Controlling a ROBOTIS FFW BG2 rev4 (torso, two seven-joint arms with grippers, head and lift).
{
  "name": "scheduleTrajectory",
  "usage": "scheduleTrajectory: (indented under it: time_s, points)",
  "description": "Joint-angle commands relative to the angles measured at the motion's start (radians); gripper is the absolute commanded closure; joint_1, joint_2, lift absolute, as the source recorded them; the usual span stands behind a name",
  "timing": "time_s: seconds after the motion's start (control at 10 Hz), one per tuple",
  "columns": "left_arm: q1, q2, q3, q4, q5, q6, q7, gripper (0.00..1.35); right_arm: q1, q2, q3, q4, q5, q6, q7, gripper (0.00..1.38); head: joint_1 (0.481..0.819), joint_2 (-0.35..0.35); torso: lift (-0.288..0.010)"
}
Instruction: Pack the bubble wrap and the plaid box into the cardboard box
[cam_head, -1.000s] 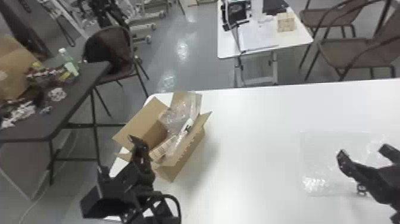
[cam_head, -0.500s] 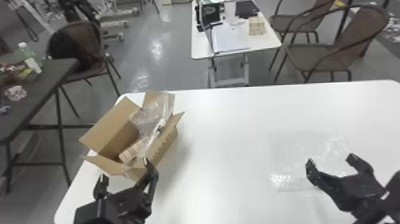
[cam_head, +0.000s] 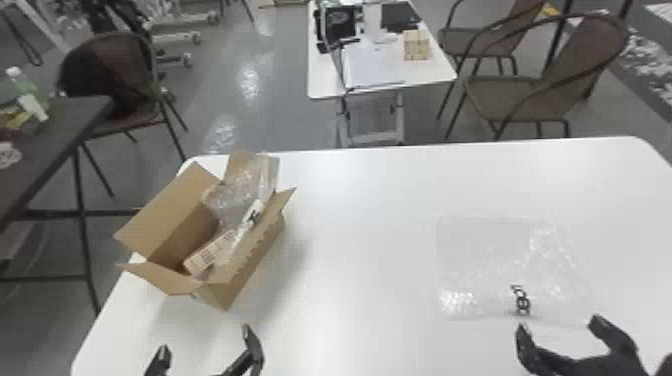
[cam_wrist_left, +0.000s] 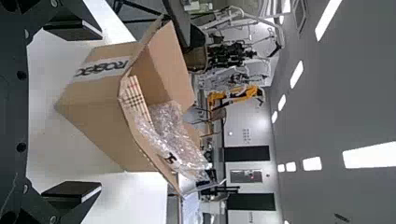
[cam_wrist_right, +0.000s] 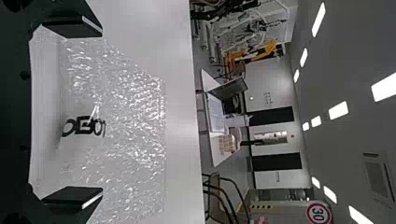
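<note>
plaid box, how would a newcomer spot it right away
On the white table, at its left end in the head view, stands an open cardboard box. Inside, along the wall nearer the table's middle, sits the small plaid box. Its crossing lines on pale tan set it apart from the clear bubble wrap right beside it.

Ceiling lamps (cam_wrist_left: 371, 157) shine very bright; the floor (cam_head: 249, 82) has glare, the box (cam_head: 257, 260) gives soft shadow on the table (cam_head: 370, 225).
</note>
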Motion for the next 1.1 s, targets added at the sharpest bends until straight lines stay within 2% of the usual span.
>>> scheduleTrajectory:
  time_s: [0.0, 0.1, 0.5, 1.0]
  points:
    - [0.02, -0.009, 0.003, -0.011, -0.004, 0.014, 0.002, 0.16, 0.065, 0.001, -0.018, -0.036, 0.011, 0.013, -0.009, 0.1, 0.695, 0.153, -0.102]
    - [0.008, -0.013, 0.003, -0.011, -0.009, 0.013, 0.002, 0.16, 0.055, 0.006, -0.018, -0.03, 0.012, 0.012, -0.009, 0.1, 0.695, 0.146, -0.102]
    - [0.003, 0.009, -0.006, -0.011, -0.007, 0.007, 0.015, 0.16, 0.041, 0.018, -0.018, -0.023, 0.034, -0.007, 0.007, 0.1, 0.695, 0.147, -0.102]
    - [-0.002, 0.01, -0.012, -0.01, -0.006, 0.003, 0.021, 0.17, 0.042, 0.023, -0.018, -0.024, 0.04, -0.02, 0.007, 0.1, 0.695, 0.143, -0.102]
